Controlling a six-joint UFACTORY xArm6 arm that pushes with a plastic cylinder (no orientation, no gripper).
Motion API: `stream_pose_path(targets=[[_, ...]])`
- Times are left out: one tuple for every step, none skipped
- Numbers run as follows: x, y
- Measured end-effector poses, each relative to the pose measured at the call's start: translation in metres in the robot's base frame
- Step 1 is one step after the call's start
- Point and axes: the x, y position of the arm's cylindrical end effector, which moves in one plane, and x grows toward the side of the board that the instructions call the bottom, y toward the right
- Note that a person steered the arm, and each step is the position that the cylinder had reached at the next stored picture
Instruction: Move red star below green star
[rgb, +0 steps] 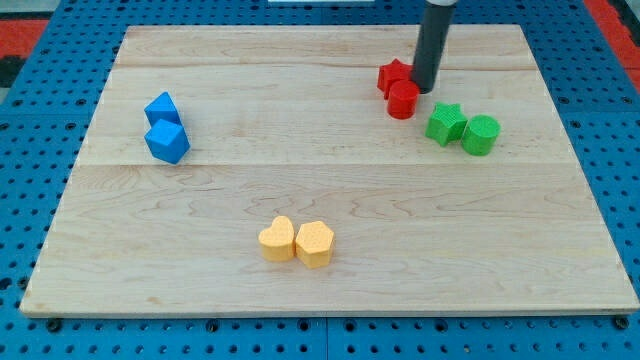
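The red star lies near the view's top right on the wooden board, touching a red round block just below it. The green star lies to the lower right of them, with a green round block touching its right side. My tip rests on the board right beside the red star's right side and the red round block's upper right, above and left of the green star.
Two blue blocks sit together at the view's left. A yellow heart and a yellow hexagon-like block sit side by side near the bottom middle. The board's edge borders a blue pegboard.
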Motion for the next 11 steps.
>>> stream_pose_path(targets=[[-0.022, 0.021], [-0.047, 0.022], [-0.060, -0.025], [-0.063, -0.048], [-0.042, -0.021], [-0.018, -0.011], [0.012, -0.007], [0.031, -0.005], [0.043, -0.010], [0.081, -0.010], [0.092, -0.010]])
